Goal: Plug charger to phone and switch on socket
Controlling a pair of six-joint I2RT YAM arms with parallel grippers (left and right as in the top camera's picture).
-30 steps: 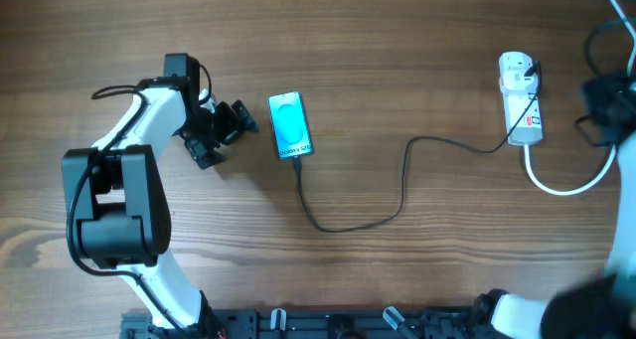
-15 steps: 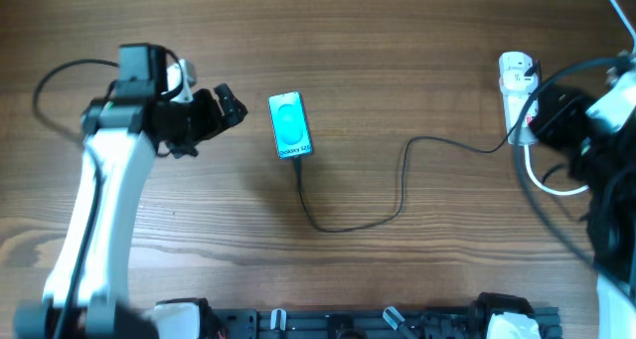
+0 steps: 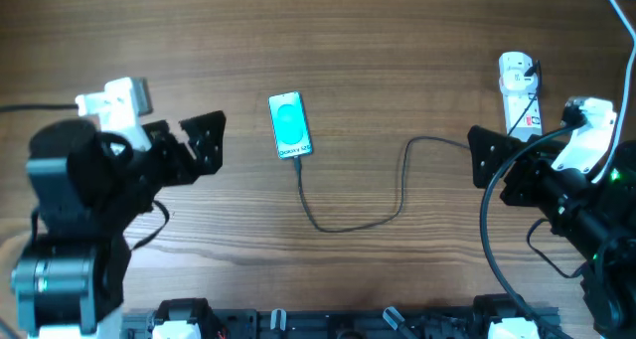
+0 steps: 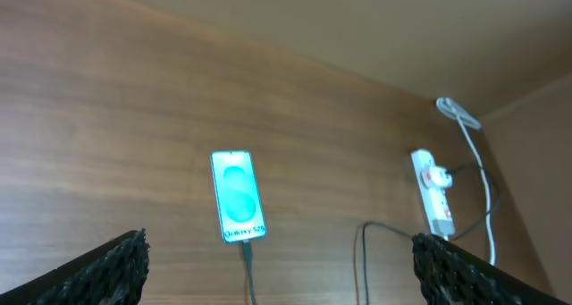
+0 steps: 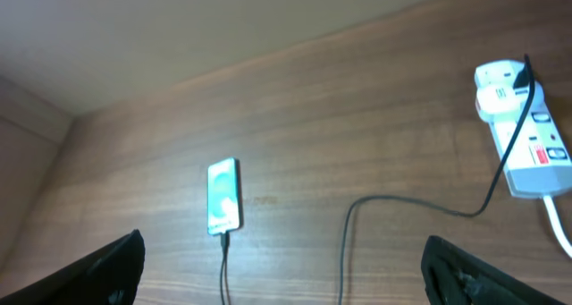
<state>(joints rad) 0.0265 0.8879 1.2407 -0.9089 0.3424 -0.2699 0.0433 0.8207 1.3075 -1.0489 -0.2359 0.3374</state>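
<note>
The phone lies flat at mid-table with its teal screen lit. The black charger runs from the phone's lower end, loops across the wood and reaches its plug in the white socket at the far right. My left gripper hangs open above the table, left of the phone and well apart from it. My right gripper is open too, high over the cable beside the socket. Each wrist view shows the phone, the socket and wide-spread, empty fingers.
A thicker white cable leaves the socket's near end and curves off to the right edge. More white cable runs up past the socket at the back. Both arms' bodies loom over the left and right sides of the table.
Both arms have risen away from the table toward the camera. The left one pulled back from the phone. The right one came in from the right edge toward the socket and its jaws went from shut to open.
</note>
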